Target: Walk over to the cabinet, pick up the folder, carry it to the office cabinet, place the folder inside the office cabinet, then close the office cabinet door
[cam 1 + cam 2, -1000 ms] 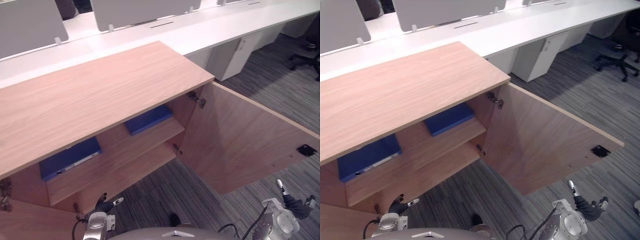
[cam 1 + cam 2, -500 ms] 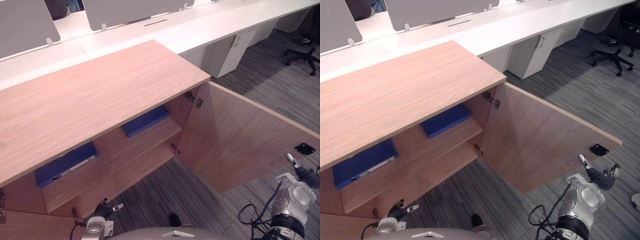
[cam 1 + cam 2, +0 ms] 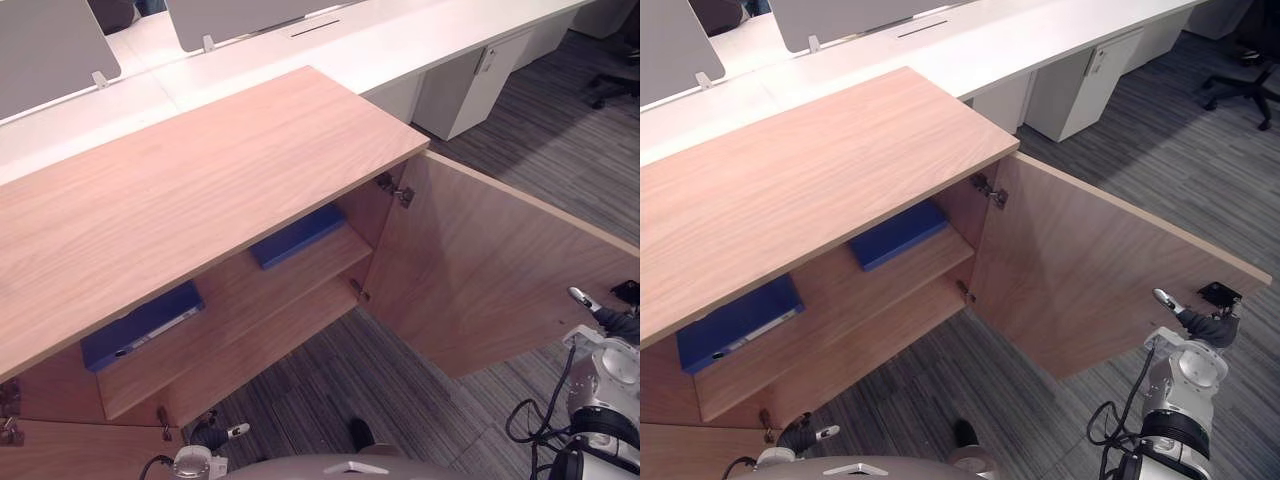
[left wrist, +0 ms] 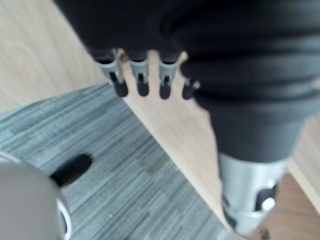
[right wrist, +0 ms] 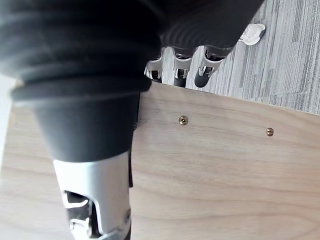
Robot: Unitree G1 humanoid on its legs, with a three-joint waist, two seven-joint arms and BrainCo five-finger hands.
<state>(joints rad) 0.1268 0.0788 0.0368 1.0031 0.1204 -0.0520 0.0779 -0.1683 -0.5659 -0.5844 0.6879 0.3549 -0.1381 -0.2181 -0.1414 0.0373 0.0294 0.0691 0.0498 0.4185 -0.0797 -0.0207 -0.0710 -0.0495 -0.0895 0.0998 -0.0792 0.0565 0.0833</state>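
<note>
Grey carpet surrounds the office cabinet; two blue folders lie on its shelf. Right robot hand, fingers relaxed, is at the open door's edge: push flat, slowly.

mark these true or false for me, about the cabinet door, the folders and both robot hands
1. The cabinet door is shut. False: it stands wide open.
2. A blue folder and a second blue folder lie on the upper shelf. True.
3. The right robot hand holds a folder. False: it holds nothing and sits by the door's free edge.
4. The left robot hand hangs low and holds nothing. True.
</note>
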